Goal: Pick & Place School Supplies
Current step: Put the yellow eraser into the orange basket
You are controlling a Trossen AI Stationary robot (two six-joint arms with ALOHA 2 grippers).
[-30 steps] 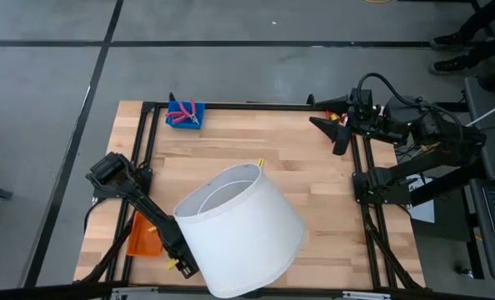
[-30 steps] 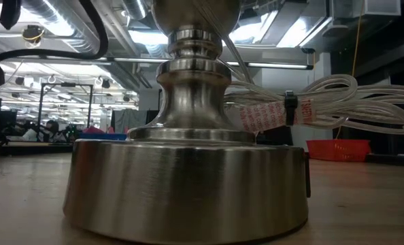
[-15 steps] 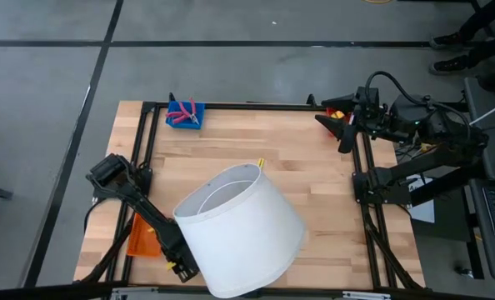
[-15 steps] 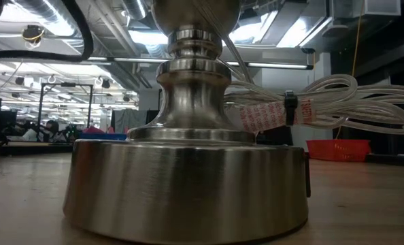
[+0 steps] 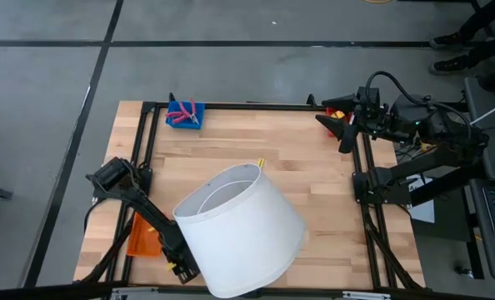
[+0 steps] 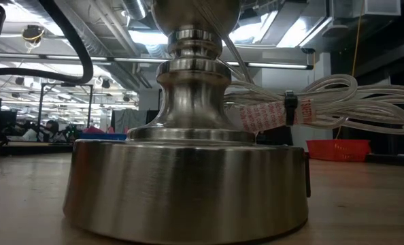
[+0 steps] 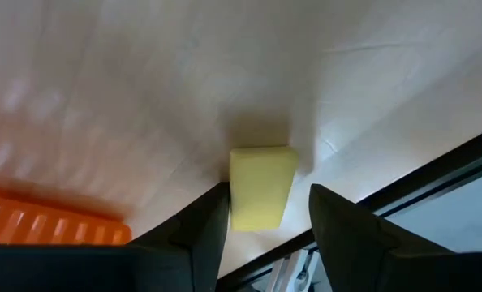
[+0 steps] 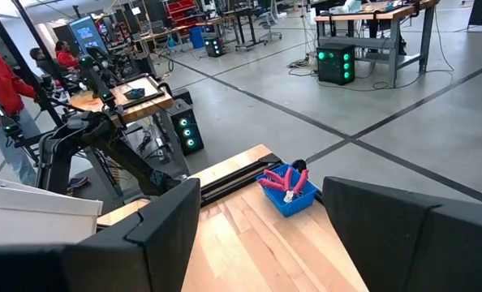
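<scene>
Early days, I'd say. The left gripper (image 7: 261, 223) sits by the orange slatted plastic tray (image 5: 142, 237), jaws partly open around a small yellow blocky eraser-like piece (image 7: 261, 188), grip unclear. Right gripper (image 8: 261, 223) waits wide open, empty. Pink-handled pliers (image 5: 184, 112) already lie in the blue plastic tray (image 5: 172, 121).

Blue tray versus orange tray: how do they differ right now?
The small blue plastic tray sits at the table's far left corner, holding a pink-handled tool. The orange slatted plastic tray lies at the near left edge, partly under the left arm. Its contents can't be seen. Both rest on the wooden table.
</scene>
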